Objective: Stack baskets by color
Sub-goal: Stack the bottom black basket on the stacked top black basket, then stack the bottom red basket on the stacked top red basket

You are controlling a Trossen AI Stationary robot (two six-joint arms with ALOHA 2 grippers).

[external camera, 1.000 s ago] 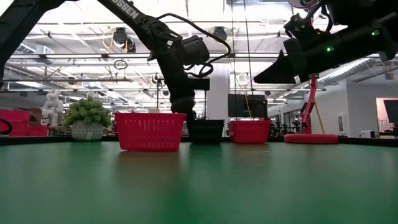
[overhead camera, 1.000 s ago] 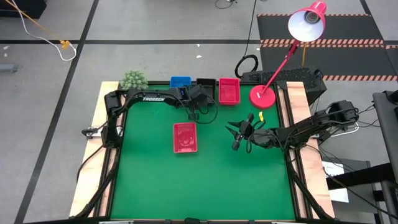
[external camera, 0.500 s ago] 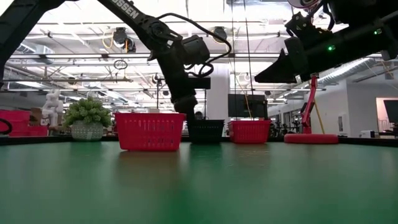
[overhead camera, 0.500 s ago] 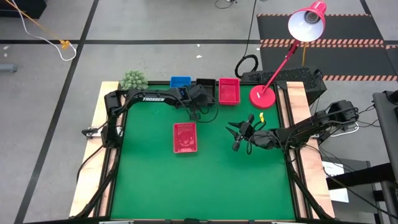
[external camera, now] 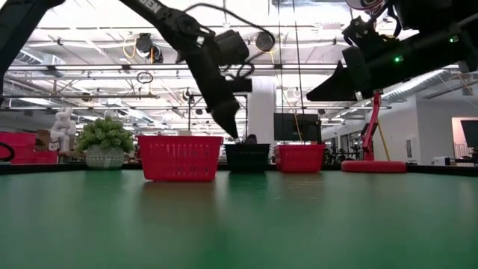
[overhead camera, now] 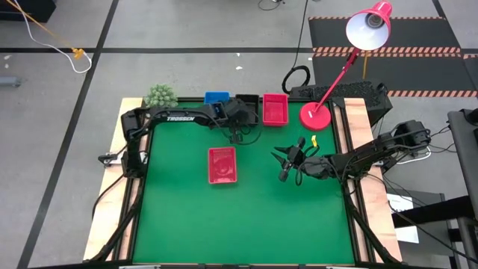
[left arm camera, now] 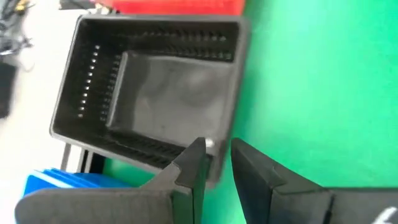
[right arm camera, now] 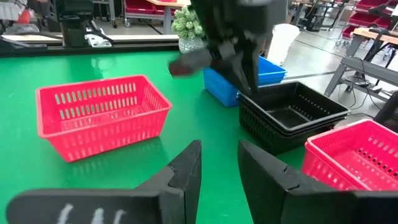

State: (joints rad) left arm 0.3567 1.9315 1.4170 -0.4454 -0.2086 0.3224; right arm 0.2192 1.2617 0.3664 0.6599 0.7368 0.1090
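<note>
Standing along the table's far edge are three groups of shallow rectangular plastic baskets with slotted, mesh-like walls — a blue stack (overhead camera: 216, 98), a black stack (overhead camera: 247, 99) of nested baskets, and a red stack (overhead camera: 275, 109). A lone red basket (overhead camera: 222, 164) sits apart, near mid-table on the green mat (overhead camera: 246, 217). The left gripper (left arm camera: 214, 163) hovers above the black stack's near rim, fingers slightly apart and holding nothing. The right gripper (overhead camera: 285, 163) hangs raised over the mat's right half — fingers (right arm camera: 186, 168) narrowly apart, empty.
</note>
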